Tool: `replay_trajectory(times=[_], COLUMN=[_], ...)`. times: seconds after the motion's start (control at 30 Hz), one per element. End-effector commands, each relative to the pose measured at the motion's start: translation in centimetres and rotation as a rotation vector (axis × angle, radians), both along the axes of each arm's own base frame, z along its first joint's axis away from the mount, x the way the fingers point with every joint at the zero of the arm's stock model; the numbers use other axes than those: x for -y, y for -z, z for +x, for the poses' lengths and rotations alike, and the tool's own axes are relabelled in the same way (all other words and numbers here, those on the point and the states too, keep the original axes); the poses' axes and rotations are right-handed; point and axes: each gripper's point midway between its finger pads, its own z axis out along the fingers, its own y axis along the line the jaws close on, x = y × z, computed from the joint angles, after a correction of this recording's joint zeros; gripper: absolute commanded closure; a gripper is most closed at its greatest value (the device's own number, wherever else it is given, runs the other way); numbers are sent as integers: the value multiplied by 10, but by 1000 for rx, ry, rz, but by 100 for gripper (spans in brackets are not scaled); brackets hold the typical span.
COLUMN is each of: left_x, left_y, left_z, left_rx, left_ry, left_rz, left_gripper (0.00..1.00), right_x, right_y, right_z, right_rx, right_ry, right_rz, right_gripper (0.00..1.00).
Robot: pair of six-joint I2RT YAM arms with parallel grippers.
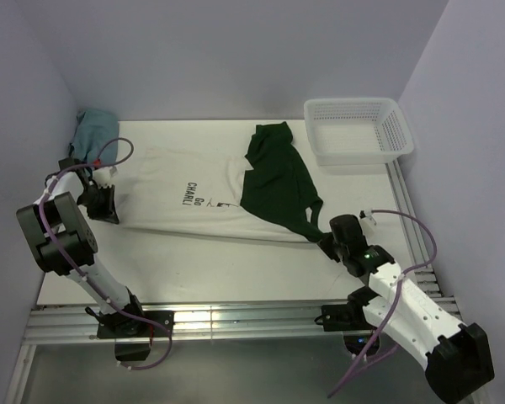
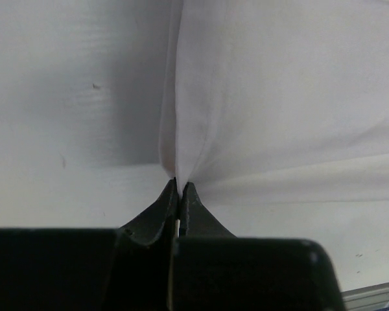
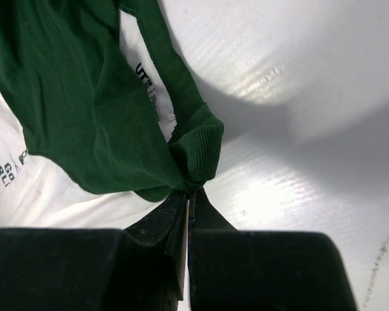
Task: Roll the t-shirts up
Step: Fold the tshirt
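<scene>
The right gripper (image 3: 187, 193) pinches the tee (image 3: 84, 116) with its jaws pressed together, and a ribbed green band (image 3: 202, 150), perhaps a cuff, is bunched just above the tips. Green cloth spreads up and left over cream cloth bearing dark print (image 3: 5, 170). White table (image 3: 298, 129) lies to the right, partly shadowed.

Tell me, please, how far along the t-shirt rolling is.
Done: the t-shirt lies spread on the table. In hand: the left end effector pinches its cream edge, the right end effector its green ribbed trim. Left: no roll is visible yet, so the rolling itself remains.
</scene>
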Motion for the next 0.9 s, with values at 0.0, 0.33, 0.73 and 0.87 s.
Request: replay_trajectory(times=[0.0,0.33,0.73,0.87], left_x=[-20,-14,-13,-8], left_y=[-12,7,20,11], left_z=[-12,-55,-74,-69], left_rx=[22,-60,-111,-88], left_ry=[35,76,86,90], left_rz=[128,160,171,138], left_gripper=[100,100,100,74], right_x=[14,7,3,6], right_y=[14,21,41,34], right_z=[-22,-48,-74,-75], right_rx=[-56,-96,-197,-186], right_ry=[36,-18,-75,-75], right_rz=[-22,38,18,7], right_gripper=[100,100,93,59])
